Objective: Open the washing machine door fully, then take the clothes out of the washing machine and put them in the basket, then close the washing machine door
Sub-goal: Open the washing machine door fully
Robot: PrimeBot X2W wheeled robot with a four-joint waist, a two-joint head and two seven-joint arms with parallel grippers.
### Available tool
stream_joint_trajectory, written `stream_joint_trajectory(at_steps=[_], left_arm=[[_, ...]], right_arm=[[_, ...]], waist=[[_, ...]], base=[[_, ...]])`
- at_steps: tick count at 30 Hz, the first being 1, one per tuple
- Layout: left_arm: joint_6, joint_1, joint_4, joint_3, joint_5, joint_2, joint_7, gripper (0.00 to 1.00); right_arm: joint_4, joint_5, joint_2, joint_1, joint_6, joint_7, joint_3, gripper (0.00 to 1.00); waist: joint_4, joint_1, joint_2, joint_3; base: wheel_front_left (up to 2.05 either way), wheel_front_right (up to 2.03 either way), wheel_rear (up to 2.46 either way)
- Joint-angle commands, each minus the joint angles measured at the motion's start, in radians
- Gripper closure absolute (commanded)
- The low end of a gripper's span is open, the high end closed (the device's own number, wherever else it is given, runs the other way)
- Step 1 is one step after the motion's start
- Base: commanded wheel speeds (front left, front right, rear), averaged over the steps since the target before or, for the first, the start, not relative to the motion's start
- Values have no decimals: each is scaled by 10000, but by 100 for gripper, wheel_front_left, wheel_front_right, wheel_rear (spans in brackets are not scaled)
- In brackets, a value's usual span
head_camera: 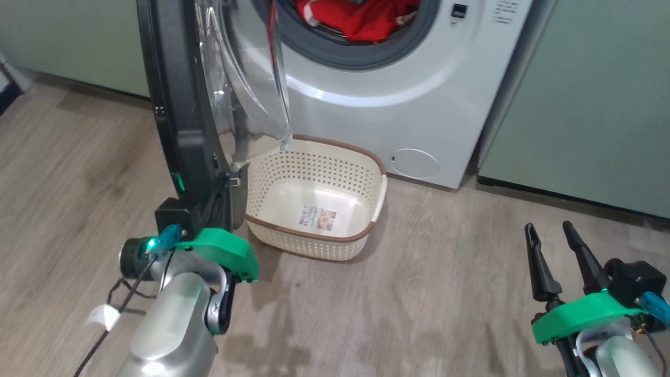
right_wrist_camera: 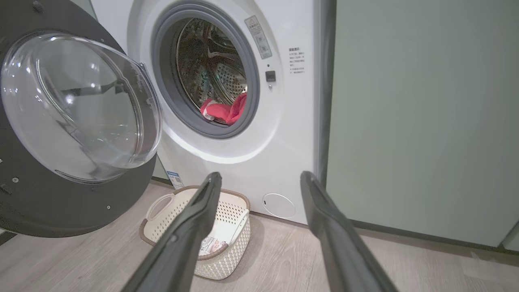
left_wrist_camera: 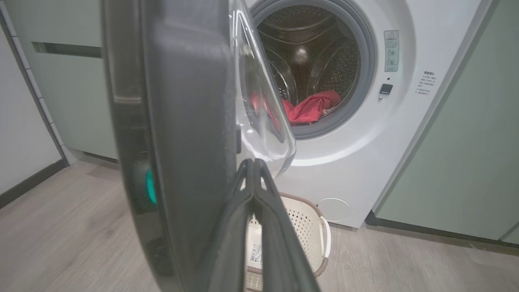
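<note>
The washing machine door [head_camera: 178, 104] stands swung out about square to the white washing machine [head_camera: 398, 104], edge-on to my head camera, its clear glass bowl [head_camera: 246, 78] bulging right. Red clothes [head_camera: 366, 18] lie at the front of the steel drum. The cream basket [head_camera: 314, 248] sits on the floor below the opening, with just its label sticker inside. My left gripper [left_wrist_camera: 253, 162] is shut, fingertips pressed together against the inner side of the door's lower rim [left_wrist_camera: 174, 121]. My right gripper [head_camera: 555, 235] hangs open and holds nothing at the lower right, away from the machine.
Pale green cabinets flank the machine on the right [head_camera: 591, 94] and the left [head_camera: 68, 42]. Wood-look floor [head_camera: 445, 293] stretches between the basket and my right arm. A cable with a white tag [head_camera: 104, 317] dangles from my left forearm.
</note>
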Motion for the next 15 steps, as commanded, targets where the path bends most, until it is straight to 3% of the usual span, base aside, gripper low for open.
stream_joint_trajectory(at_steps=[1,15], left_arm=[[-4,-391,-176,509,99,174,-92,100],[-473,-923,66,1976,420,211,-93,100]], right_arm=[[-280,64,-175,-87,-7,-63,168,0],[-339,56,-331,-282,-7,-63,287,0]], waist=[[233,0,0,8],[1466,0,0,564]], base=[[0,0,0],[0,0,0]])
